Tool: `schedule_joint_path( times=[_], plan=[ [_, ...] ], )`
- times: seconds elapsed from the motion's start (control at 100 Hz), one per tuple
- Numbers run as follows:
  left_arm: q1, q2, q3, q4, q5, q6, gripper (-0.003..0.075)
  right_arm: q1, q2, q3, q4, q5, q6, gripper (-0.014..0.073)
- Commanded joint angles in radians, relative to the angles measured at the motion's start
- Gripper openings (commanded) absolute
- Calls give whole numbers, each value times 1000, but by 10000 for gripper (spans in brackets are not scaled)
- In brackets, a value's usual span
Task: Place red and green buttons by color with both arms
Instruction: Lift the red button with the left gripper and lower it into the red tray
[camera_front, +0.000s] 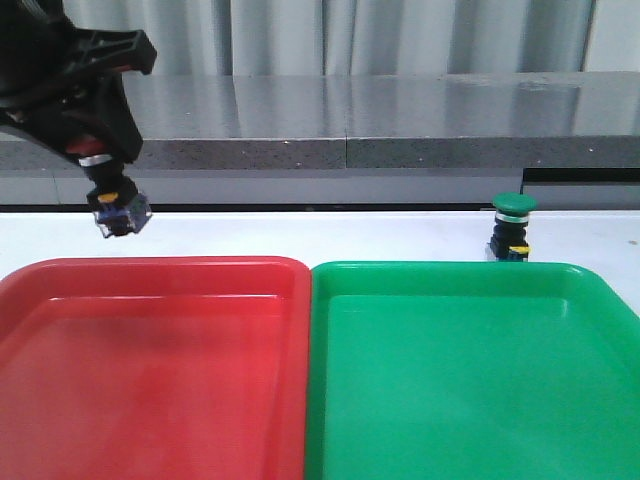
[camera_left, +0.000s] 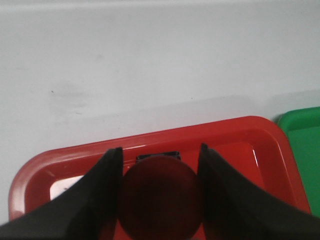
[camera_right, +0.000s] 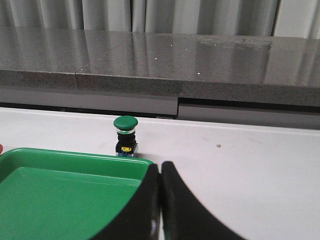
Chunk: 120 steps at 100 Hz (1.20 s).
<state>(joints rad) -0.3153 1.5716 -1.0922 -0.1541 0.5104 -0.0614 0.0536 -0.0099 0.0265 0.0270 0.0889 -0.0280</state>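
The red tray (camera_front: 150, 360) and green tray (camera_front: 470, 370) lie side by side, touching, on the white table (camera_front: 330, 232), and both look empty. The left arm (camera_front: 60, 70) reaches in high from the upper left, its gripper (camera_front: 108, 185) angled down and clamped on the red button (camera_left: 159, 197), which hangs cap-up with its clear base lowest, above the red tray, inside its far rim. The right gripper (camera_right: 160, 200), high and level behind the green tray's near corner, has its fingers pressed together on nothing. The green button (camera_front: 513, 228) stands upright on the table just beyond the green tray's far rim, untouched. The main risk, I judge, is an early release: the red button sits over the tray floor, inside the rim, but it could strike the edge and bounce out. It also hangs high and tilted, so a drop could set it rolling.
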Motion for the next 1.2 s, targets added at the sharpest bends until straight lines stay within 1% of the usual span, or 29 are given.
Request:
schedule_joint_path(
  times=[0.0,0.14,0.38,0.65,0.93,0.98,1.05,1.1,1.12,1.17,1.19],
  plan=[
    [-27,-44,13,-21,-103,-13,104,-5,-21,-13,-4,-84,-4,-67],
    [-44,-44,56,-33,-132,-13,104,-5,-21,-13,-4,-84,-4,-67],
    [-44,-44,122,-55,-185,-13,104,-5,-21,-13,-4,-84,-4,-67],
    [-44,-7,141,-67,-181,-13,104,-5,-21,-13,-4,-84,-4,-67],
    [-50,43,141,-71,-141,-13,111,-5,-21,-13,-4,-84,-4,-67],
    [-53,43,141,-71,-141,-13,138,-5,-21,-13,-4,-84,-4,-67],
    [-63,43,141,-71,-143,-13,223,-5,-21,-13,-4,-84,-4,-67],
    [-70,43,141,-71,-145,-13,323,-5,-21,-13,-4,-84,-4,-67],
    [-73,43,141,-73,-145,-13,350,-5,-21,-13,-4,-84,-4,-67],
    [-81,43,141,-79,-150,-13,458,-5,-21,-13,-4,-84,-4,-67],
    [-84,43,141,-86,-150,-13,482,-5,-21,-13,-4,-84,-4,-67]
  ],
)
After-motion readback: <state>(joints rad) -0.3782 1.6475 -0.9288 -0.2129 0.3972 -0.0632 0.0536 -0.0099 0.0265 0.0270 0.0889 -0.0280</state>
